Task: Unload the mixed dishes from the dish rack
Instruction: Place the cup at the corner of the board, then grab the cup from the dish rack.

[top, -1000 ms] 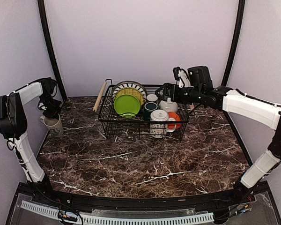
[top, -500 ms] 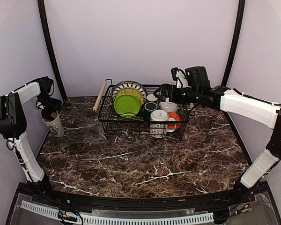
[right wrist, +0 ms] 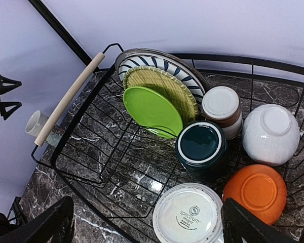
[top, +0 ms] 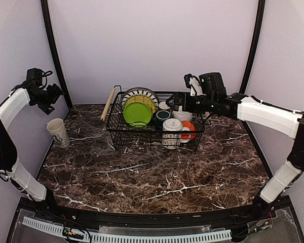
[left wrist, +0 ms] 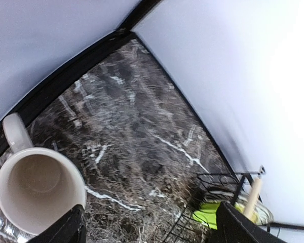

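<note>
Three plates (right wrist: 152, 109), two bowls (right wrist: 254, 191) and three mugs (right wrist: 200, 144) are counted in the dish rack (right wrist: 68, 98); left gripper (left wrist: 149, 228), since raised off one pale mug (left wrist: 38, 190), and right gripper (right wrist: 149, 223) are held wide, empty.

We are seeing a glossy marble-patterned bench (top: 157, 172). The dish rack (right wrist: 91, 152) is showing black wire, a wooden handle (right wrist: 66, 98), a glazed green mug (right wrist: 200, 144).

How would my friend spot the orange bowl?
On the dark marble table stands a black wire dish rack. In its near right corner an orange bowl lies upside down beside a white upside-down bowl; nothing else there is orange.
</note>
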Controlling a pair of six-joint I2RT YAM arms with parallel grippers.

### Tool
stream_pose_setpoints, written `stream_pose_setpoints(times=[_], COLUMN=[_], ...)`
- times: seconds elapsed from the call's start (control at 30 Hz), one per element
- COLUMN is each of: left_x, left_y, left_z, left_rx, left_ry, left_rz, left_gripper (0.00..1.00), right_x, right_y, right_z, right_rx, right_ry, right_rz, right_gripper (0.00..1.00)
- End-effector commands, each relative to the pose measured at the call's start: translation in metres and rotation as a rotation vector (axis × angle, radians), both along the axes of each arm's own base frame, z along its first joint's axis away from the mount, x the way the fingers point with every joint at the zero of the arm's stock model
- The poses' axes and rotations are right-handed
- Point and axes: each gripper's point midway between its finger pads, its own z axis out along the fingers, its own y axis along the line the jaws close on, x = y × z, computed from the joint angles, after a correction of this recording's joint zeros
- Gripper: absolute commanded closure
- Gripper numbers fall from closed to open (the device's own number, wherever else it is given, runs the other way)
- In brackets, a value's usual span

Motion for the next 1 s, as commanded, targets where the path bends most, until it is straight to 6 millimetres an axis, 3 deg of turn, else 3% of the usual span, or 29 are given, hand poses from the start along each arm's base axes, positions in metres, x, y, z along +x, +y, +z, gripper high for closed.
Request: stream_pose_setpoints(times=[0.0, 0.13, 0.33, 0.4, 0.6, 0.8, 0.97], left_x=[0.000, -0.007, -0.025, -0.029, -0.037, -0.042, -0.052], left_y=[-0.039, -0.090, -0.170, -0.184, -0.198, -0.215, -0.251], left_z=[0.062, 0.085, 0.099, 0.096, 0.099, 0.108, 0.120], left_rx=[0.098, 0.120, 0.228, 0.244, 0.255, 0.265, 0.253], left_ry=[-0.287, -0.444, -0.584, -0.602, -0.636, -0.645, -0.668], left_rz=[-0.310, -0.566, -0.892, -0.944, -1.015, -1.031, -1.093], left_gripper=[0.12, 0.11, 0.11, 0.12, 0.14, 0.16, 0.17], right_x=[0.004, 0.005, 0.007, 0.009, 0.015, 0.026, 0.028], right_y=[0.008, 0.015, 0.030, 0.032, 0.034, 0.027, 0.022], right_z=[0.001, -0.004, -0.015, -0.020, -0.036, -0.065, -0.087], right_rx=[-0.032, -0.088, -0.197, -0.226, -0.306, -0.437, -0.537], right_ry=[-0.021, -0.024, -0.026, -0.020, 0.019, 0.087, 0.168], right_rz=[0.012, 0.038, 0.077, 0.084, 0.096, 0.063, 0.064], right_gripper=[0.01, 0.01, 0.01, 0.01, 0.01, 0.01, 0.01])
